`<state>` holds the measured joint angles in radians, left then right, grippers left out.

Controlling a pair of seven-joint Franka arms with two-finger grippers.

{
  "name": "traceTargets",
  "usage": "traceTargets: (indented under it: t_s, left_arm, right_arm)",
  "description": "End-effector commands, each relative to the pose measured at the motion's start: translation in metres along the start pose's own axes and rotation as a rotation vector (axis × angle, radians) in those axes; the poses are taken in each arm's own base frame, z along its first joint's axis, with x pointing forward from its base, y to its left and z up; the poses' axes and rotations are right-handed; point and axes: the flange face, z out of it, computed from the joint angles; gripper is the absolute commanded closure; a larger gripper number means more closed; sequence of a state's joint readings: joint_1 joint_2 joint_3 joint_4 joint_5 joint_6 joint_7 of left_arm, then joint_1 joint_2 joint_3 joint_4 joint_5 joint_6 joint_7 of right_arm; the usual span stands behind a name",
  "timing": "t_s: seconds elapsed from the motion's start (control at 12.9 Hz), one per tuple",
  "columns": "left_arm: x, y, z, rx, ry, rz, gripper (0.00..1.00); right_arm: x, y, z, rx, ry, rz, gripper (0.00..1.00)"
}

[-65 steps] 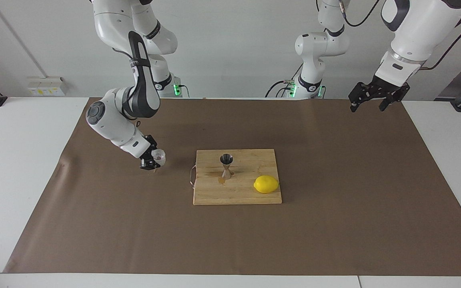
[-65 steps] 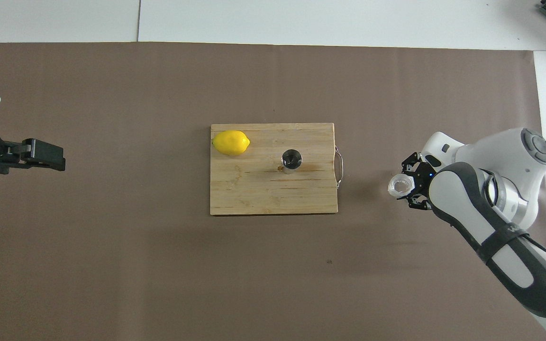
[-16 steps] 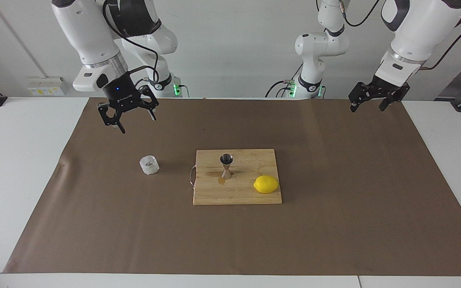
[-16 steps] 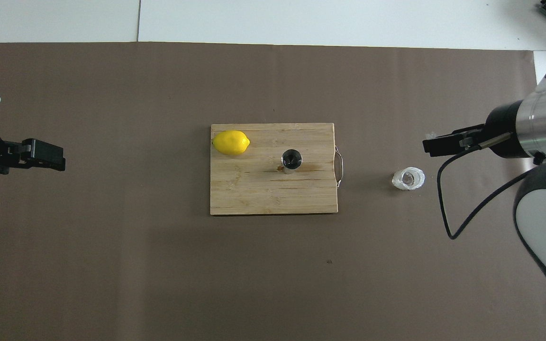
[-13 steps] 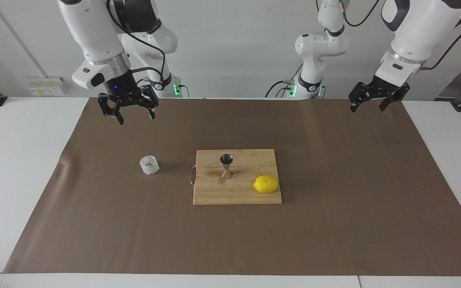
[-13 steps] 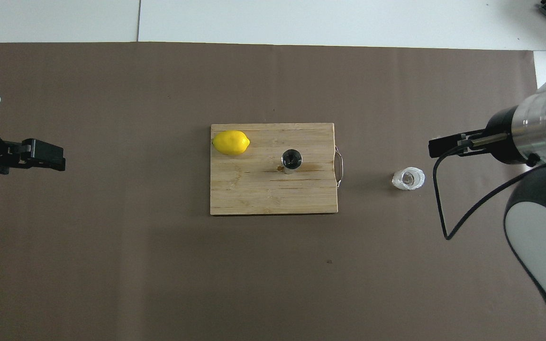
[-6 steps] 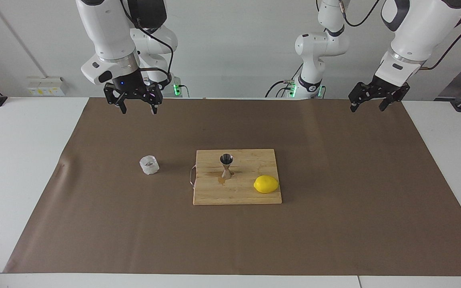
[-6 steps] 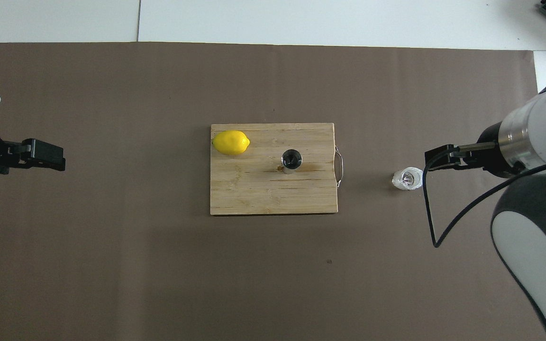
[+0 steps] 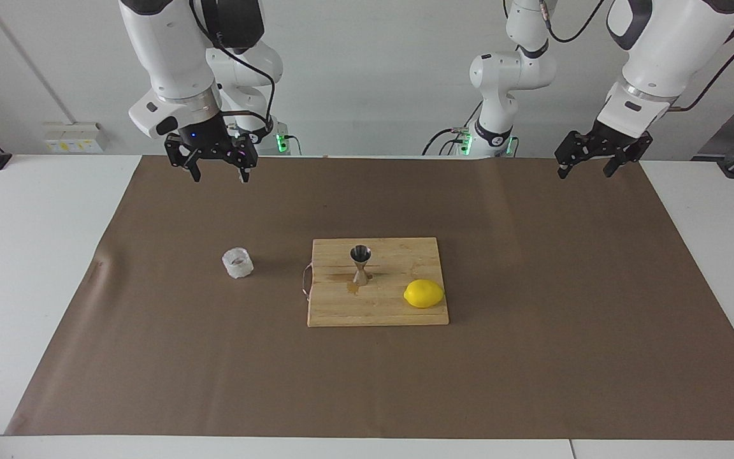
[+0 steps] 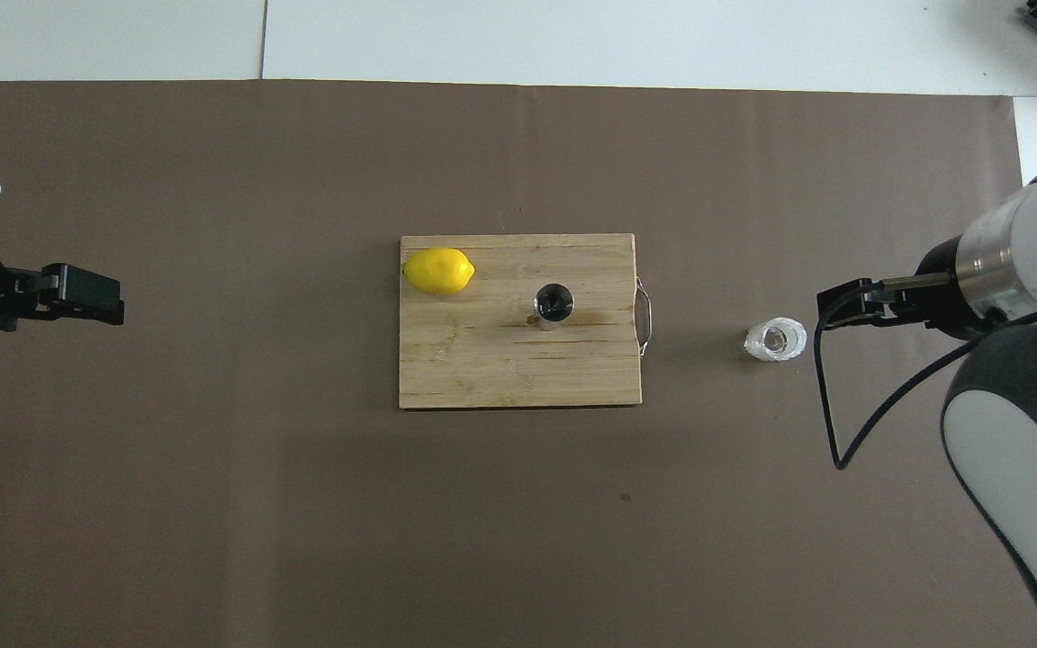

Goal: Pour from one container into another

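A: Where does the pour stand?

B: By the look of things, the pouring itself seems over. The glass cup [image 9: 237, 262] stands upright on the brown paper [image 9: 532, 357], free of any grip, at about nine o'clock from the cutting board [image 9: 399, 312] in the facing view. The jigger [image 9: 360, 264] stands upright on the board, and a small wet patch shows on the wood at its foot.

A: And the arms?

B: The right gripper [image 9: 216, 169] hangs high almost over the cup, jaws apart and empty, at roughly eleven o'clock from the cup in the facing view and well above it. The left gripper [image 9: 587, 164] waits over the paper at the left arm's end of the surface, jaws apart too, holding nothing.

A: Anything else on the board?

B: A lemon [image 9: 424, 293], at about four o'clock from the jigger in the facing view, near it but not touching.

A: So what would the next move call for?

B: I judge little remains: the right arm clearing away to rest. If another pour were wanted, the right jaws would have to descend around the cup's sides, lift it level, carry it over the jigger's narrow mouth and tip slowly, since that patch suggests how easily liquid misses.
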<state>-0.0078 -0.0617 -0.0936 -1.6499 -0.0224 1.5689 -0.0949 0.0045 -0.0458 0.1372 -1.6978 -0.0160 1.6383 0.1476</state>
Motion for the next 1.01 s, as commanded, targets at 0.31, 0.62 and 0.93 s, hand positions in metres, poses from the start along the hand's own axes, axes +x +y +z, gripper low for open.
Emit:
traceTargets:
  t_s: [0.31, 0.62, 0.93]
  left_arm:
    - [-0.0092, -0.0032, -0.0010, -0.007, -0.007, -0.001, 0.00]
    - [-0.0092, -0.0032, -0.0010, -0.007, -0.007, -0.001, 0.00]
    - [-0.0088, -0.0032, -0.0002, -0.007, -0.009, -0.001, 0.00]
  right_arm:
    - [-0.0036, 0.0070, -0.0015, -0.012, 0.026, -0.031, 0.00]
    - [-0.0034, 0.0062, -0.0027, -0.012, 0.026, -0.031, 0.00]
    - [-0.0027, 0.0109, -0.0046, -0.008, 0.028, -0.029, 0.00]
